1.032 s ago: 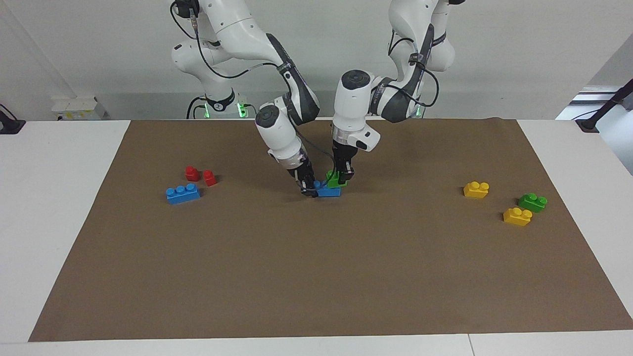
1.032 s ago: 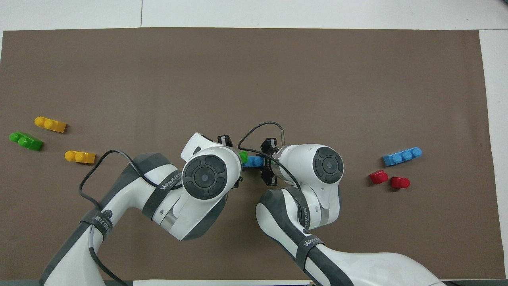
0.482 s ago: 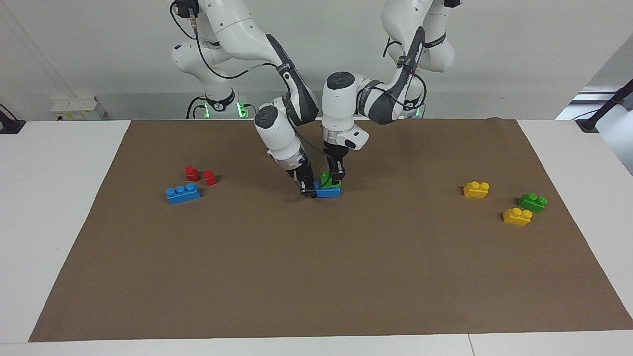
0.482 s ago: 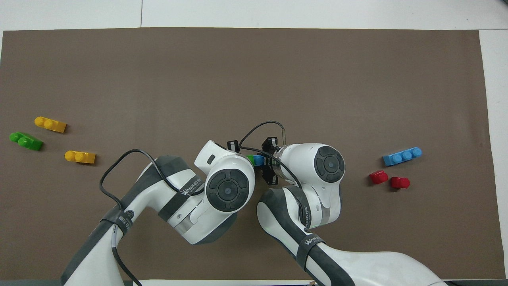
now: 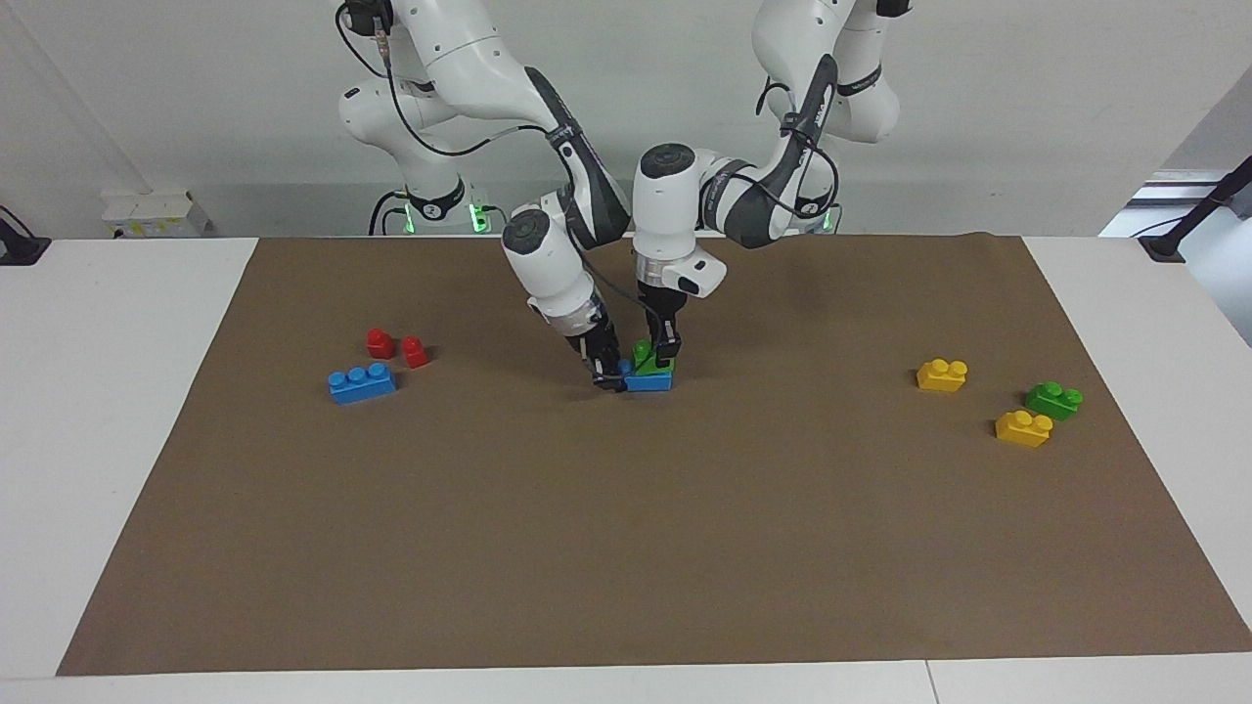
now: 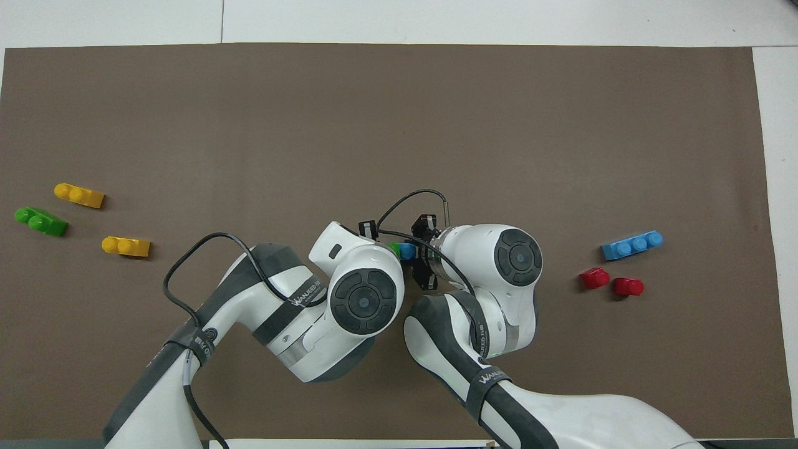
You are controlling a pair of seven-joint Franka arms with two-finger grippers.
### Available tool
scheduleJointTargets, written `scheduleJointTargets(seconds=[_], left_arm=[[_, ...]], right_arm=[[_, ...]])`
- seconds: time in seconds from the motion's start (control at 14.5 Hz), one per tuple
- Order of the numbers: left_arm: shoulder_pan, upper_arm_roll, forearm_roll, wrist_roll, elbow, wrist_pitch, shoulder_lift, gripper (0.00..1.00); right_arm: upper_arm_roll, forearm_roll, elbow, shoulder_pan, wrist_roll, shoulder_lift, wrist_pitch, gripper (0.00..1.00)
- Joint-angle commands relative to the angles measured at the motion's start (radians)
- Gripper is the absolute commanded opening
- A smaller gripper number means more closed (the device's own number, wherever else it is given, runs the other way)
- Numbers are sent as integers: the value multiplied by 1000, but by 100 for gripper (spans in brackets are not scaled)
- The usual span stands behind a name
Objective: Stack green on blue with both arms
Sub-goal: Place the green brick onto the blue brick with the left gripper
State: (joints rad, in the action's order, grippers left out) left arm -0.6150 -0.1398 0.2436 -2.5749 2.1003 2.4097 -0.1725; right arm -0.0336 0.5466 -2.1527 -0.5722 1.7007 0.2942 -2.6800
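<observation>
green brick (image 5: 648, 356) sits on the blue brick (image 5: 649, 381) mid-mat, looks placed but can't tell if fully seated. left gripper (image 5: 664, 354) clamped on the green brick, right gripper (image 5: 608, 373) clamped on the blue brick's end. left to do, i'd say: press home, release both, retract.

Green brick (image 5: 647, 356) on blue brick (image 5: 649, 381), brown mat (image 5: 626, 548), seemingly plain.

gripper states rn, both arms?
Left gripper: shut on green brick, atop blue brick.
Right gripper: shut on blue brick's end.
</observation>
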Motion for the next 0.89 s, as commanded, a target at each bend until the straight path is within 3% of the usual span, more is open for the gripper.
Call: scheduleJointTargets(seconds=[0.0,0.21,0.28,0.34,0.41,0.48,0.62,0.83], left_arm=[[-3,19,34,-13,4,32,-38,100],[-3,19,34,16,4,25,-30,100],[-2,19,33,28,3,19,-24,100],[0,17,32,45,3,17,-19,100],[1,17,32,58,3,9,-12,100],[3,17,32,70,3,2,-6,100],[6,19,32,105,4,-24,14,100],[61,16,32,249,-3,-73,36,100]], right_arm=[[0,32,-13,9,-38,14,-24,0],[-2,32,-13,20,-38,13,-18,0],[0,32,-10,21,-38,13,-14,9],[0,32,-9,21,-39,14,-14,44],[0,32,-6,23,-38,13,-12,72],[0,32,2,29,-36,10,0,83],[0,32,23,60,-38,3,46,93],[1,30,39,104,-73,-20,103,96]])
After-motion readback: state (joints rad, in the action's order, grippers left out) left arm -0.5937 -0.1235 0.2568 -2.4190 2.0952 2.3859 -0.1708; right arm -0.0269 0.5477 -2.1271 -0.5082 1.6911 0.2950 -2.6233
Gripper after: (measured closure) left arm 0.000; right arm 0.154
